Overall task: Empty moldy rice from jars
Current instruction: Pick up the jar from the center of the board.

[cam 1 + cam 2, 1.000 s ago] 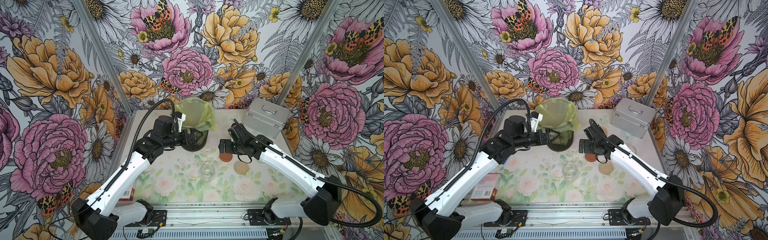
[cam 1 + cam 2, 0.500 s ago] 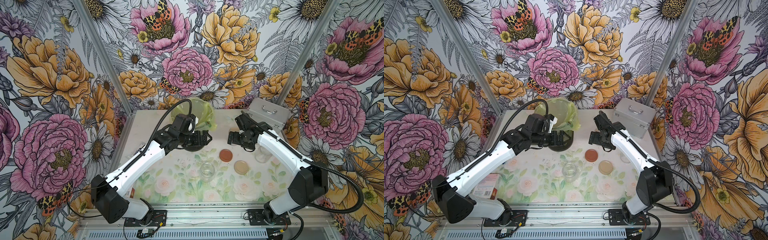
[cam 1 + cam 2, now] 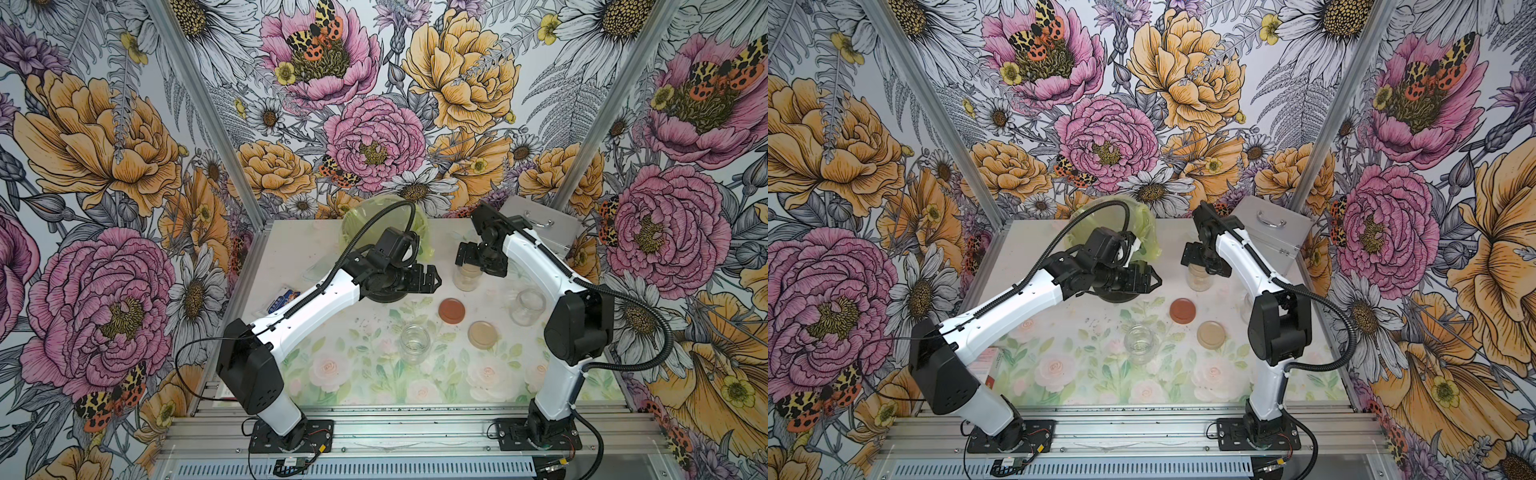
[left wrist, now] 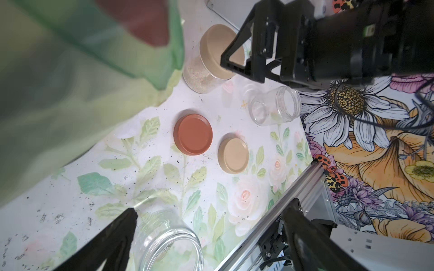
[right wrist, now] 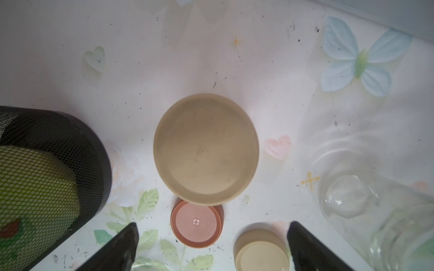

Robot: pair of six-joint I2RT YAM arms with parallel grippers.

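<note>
Hovering over the lidded jar (image 5: 206,150), right jaws gape empty; left jaws likewise, beside the bin (image 5: 58,131).

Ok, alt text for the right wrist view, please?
The open right gripper hovers above a closed jar's beige lid. Around it on the table are a reddish-brown lid, a loose beige lid, an empty jar and a black mesh bin.

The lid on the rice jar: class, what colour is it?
The lid is beige; the right wrist view shows it best.
</note>
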